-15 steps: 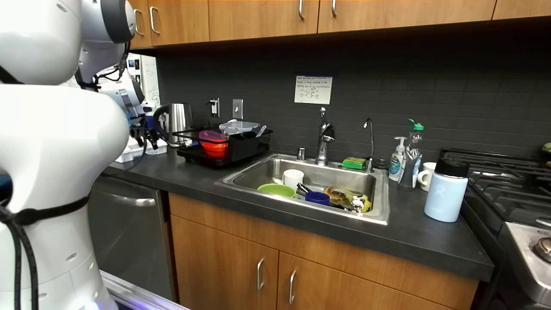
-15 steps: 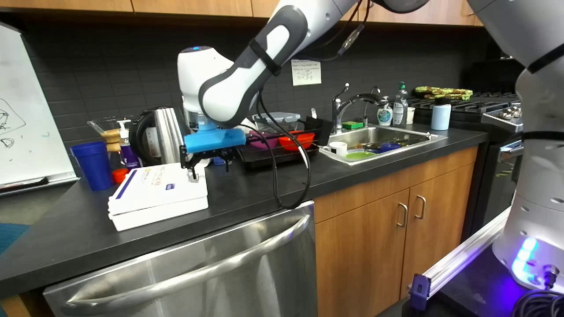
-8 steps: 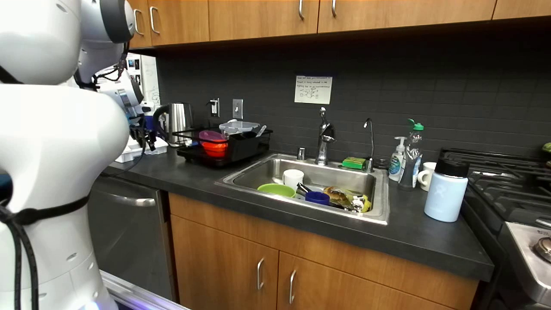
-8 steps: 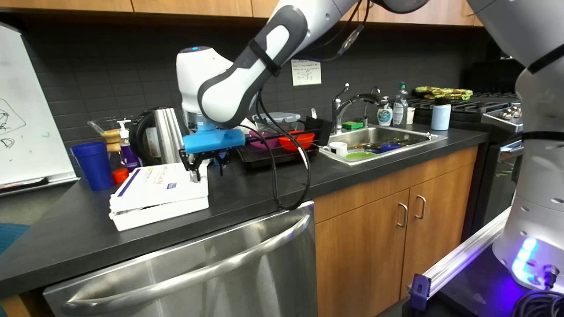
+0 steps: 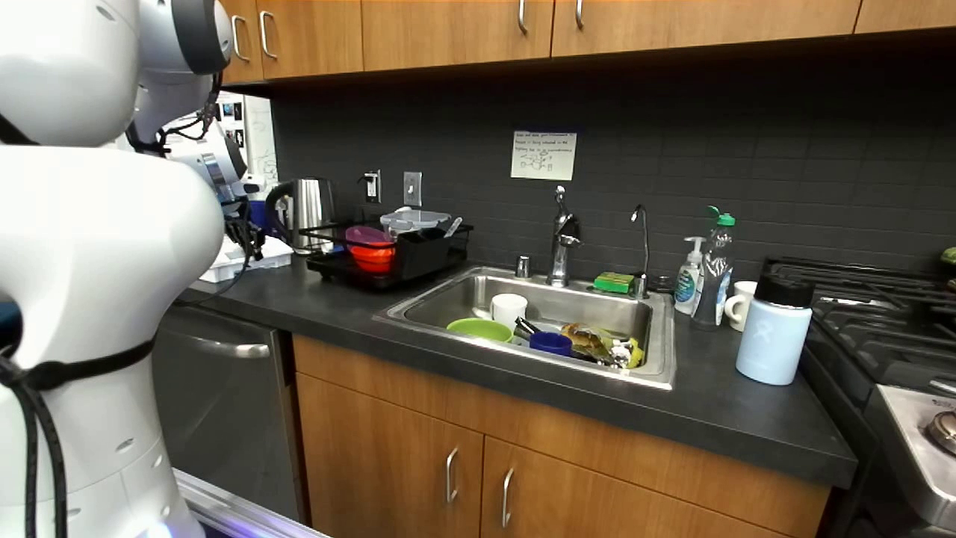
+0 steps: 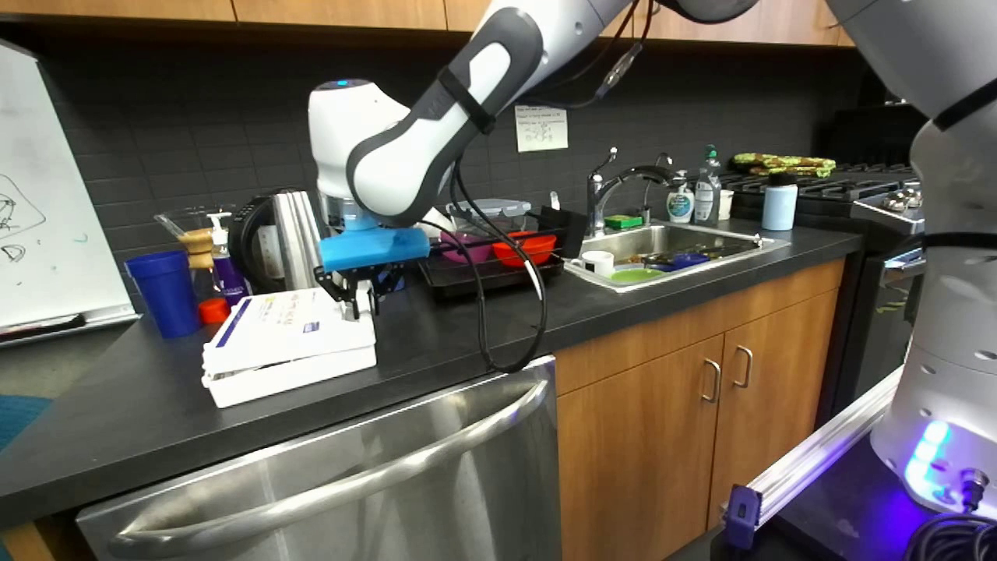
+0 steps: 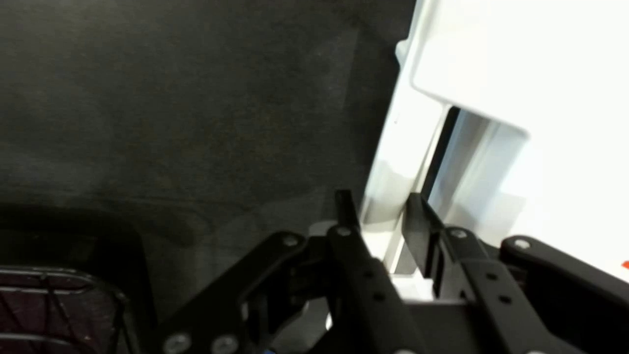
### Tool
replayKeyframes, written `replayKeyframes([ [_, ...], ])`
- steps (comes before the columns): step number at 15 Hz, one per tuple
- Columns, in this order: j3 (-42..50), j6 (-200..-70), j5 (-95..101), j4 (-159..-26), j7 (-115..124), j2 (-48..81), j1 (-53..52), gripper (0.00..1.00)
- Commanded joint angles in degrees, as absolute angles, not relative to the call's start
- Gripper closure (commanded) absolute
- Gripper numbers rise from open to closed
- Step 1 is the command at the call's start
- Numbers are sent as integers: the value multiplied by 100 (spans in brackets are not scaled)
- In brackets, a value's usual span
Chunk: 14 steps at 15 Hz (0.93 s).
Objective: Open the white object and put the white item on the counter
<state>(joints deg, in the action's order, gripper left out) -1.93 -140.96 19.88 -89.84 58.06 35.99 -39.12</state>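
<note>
Counter (image 6: 420, 336) free between white case (image 6: 292, 335), rack (image 6: 452, 284); kettle (image 6: 300, 238) behind.

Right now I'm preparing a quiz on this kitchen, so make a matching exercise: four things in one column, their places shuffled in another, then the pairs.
Things
1. gripper
2. green bowl
3. orange bowl
4. pale blue bottle

Places
A. in the dish rack
B. at the white case
C. on the counter, beside the stove
D. in the sink

Pairs: 1-B, 2-D, 3-A, 4-C
</note>
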Motion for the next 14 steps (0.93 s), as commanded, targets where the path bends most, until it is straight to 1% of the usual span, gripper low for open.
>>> replayKeyframes([
  [1, -135, -14124, 1948, -9045, 5856, 3575, -3951, 70],
  [2, -137, -14131, 1946, -9048, 5851, 3578, -3948, 73],
  [4, -182, -14143, 1884, -9064, 5812, 3563, -3917, 82],
  [5, -208, -14162, 1850, -9079, 5793, 3545, -3902, 84],
  [6, -224, -14193, 1828, -9086, 5785, 3539, -3895, 93],
  [7, -233, -14195, 1818, -9088, 5777, 3535, -3892, 96],
  [14, -364, -14269, 1567, -9152, 5697, 3447, -3827, 95],
])
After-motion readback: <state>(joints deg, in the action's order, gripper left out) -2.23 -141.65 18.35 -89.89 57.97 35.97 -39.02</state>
